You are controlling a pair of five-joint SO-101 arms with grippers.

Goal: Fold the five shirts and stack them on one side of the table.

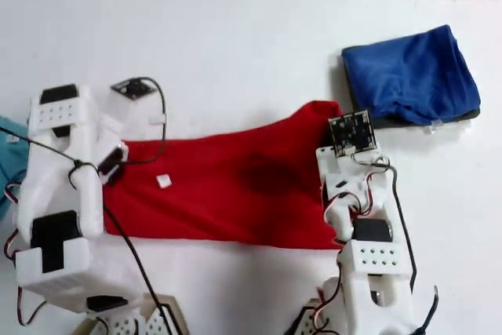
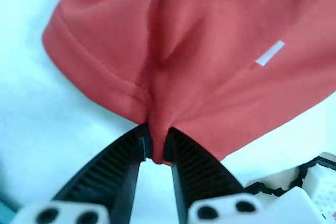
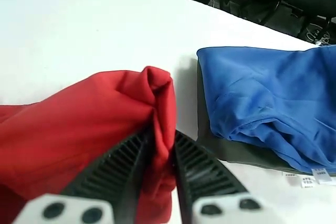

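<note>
White table point(image 1: 235, 37) with red shirt point(image 1: 235, 186), dark shirt point(image 3: 223, 148) under blue shirt point(image 1: 412, 72), teal cloth point(image 1: 6, 147) at 1 edge.

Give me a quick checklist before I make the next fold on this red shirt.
1. Left gripper shut on red shirt hem: ok.
2. Right gripper shut on the opposite end: ok.
3. Cloth lying smooth: not ok, puckered at both grips.
4. Blue shirt stacked on dark shirt, apart from the red one: ok.
5. How many layers are already folded: cannot tell.
</note>
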